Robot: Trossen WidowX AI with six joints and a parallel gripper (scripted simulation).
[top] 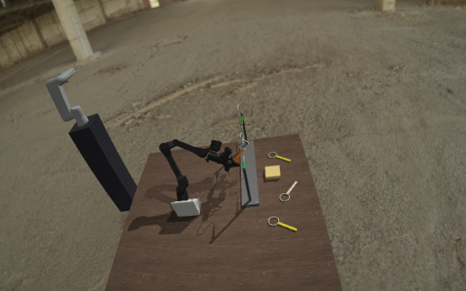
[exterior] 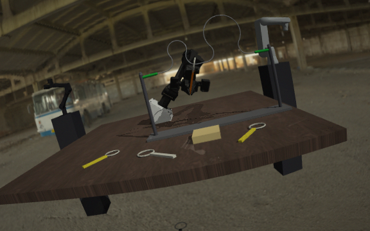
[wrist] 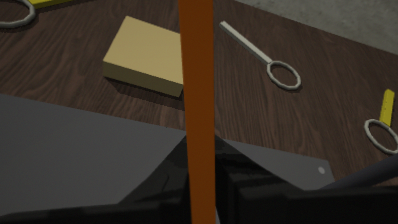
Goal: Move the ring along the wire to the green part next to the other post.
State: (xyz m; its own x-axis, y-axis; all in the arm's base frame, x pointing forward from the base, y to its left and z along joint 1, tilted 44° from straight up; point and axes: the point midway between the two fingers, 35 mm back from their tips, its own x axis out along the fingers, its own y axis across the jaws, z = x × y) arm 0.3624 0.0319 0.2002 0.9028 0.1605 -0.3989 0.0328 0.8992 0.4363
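Note:
My gripper [top: 237,164] [exterior: 191,92] [wrist: 200,143] is shut on the orange handle [top: 239,155] [exterior: 191,82] [wrist: 198,75], which points upward. The ring [top: 248,145] [exterior: 194,66] is above it, seen nearly edge-on in the exterior view, around the low dip of the grey wire [exterior: 221,15] between the small and large loops. Whether ring and wire touch cannot be told. One green part [top: 244,165] [exterior: 150,75] is at the left post [exterior: 148,104], the other green part [top: 242,118] [exterior: 261,51] at the right post [exterior: 275,78]. The wrist view does not show the ring.
A grey base bar [exterior: 236,120] joins the posts. Beyond it on the table lie a yellow block [top: 273,172] [exterior: 206,134] [wrist: 145,55], a white-handled ring [top: 292,187] [exterior: 164,155] [wrist: 245,42] and two yellow-handled rings. Another arm [top: 60,99] stands on a dark pedestal off the table.

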